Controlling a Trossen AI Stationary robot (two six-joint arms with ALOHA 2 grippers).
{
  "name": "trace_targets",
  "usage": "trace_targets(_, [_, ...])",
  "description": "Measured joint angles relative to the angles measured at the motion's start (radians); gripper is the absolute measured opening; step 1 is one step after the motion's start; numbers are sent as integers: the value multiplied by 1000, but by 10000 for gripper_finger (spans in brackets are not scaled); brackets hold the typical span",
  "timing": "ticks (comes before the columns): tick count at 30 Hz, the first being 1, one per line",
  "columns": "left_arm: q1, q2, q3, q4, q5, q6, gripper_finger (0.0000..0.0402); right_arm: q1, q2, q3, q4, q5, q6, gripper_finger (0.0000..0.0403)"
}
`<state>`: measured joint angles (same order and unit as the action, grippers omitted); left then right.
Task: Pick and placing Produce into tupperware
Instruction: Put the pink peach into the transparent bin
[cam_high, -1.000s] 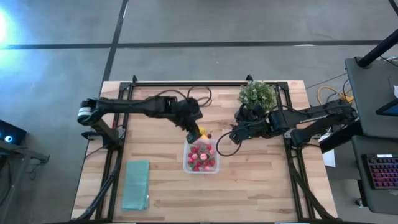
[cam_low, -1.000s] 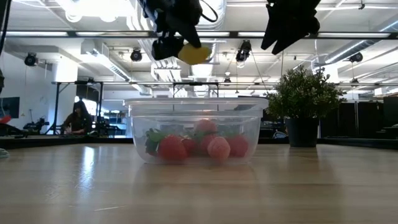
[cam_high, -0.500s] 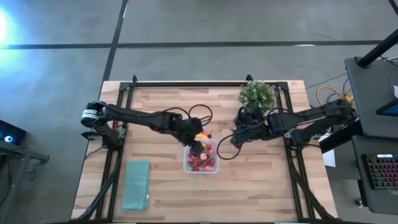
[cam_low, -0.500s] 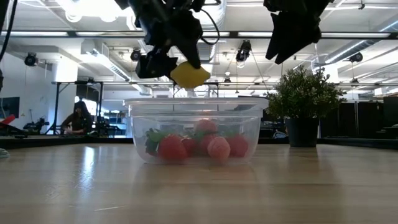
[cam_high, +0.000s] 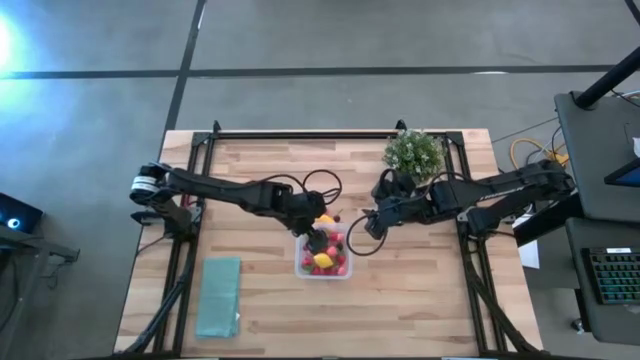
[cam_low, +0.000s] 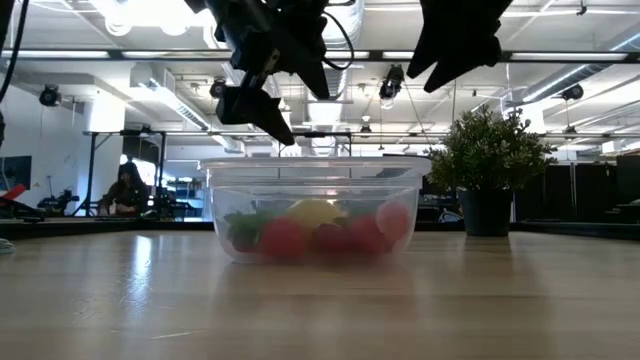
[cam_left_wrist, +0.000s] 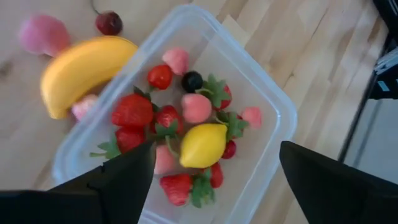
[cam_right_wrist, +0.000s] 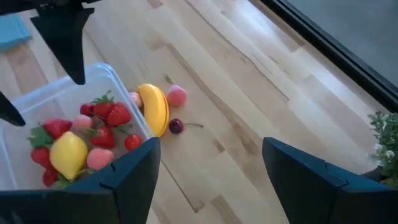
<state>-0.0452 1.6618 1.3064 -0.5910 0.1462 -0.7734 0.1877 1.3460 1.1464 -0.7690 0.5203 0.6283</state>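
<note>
A: Hovering over the box (cam_high: 322, 252), the left gripper (cam_low: 268, 88) has its fingers spread wide with nothing between them. The lemon (cam_left_wrist: 203, 144) lies inside, on top of the strawberries (cam_left_wrist: 132, 111).

B: And the right gripper (cam_high: 368, 226)?

A: Beside the box, on the plant (cam_high: 413, 152) side, fingers apart and empty too.

B: What remains outside the box?

A: A banana (cam_right_wrist: 155, 108) touching the box wall, a pink fruit (cam_right_wrist: 177, 95) just beyond it, a cherry (cam_right_wrist: 176, 126) near both, and another small pink piece (cam_left_wrist: 83, 106) tucked between banana and box.

B: How would they handle?

A: They look like light, hard plastic toys, smooth and probably slippery. I'd take the banana across its middle, where it is thickest; its curve could let it swivel. The cherry is tiny and round, likely to roll or squirt out, so pinch it squarely over the body, not the stem.

B: The box itself?

A: Light and clear; a nudge may slide it across the table (cam_high: 420, 290).
</note>
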Motion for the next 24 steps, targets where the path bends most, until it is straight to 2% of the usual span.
trace_targets(6, [13, -17, 3, -45, -78, 29, 320, -33, 0, 4, 9, -39, 19, 270])
trace_targets(13, [57, -21, 2, -97, -78, 158, 272, -65, 0, -5, 68, -87, 65, 267])
trace_targets(17, [120, -20, 0, -166, -79, 233, 241, -69, 0, -5, 79, -86, 67, 263])
trace_targets(24, [255, 18, -3, -176, -81, 181, 222, -71, 0, -6, 80, -67, 99, 264])
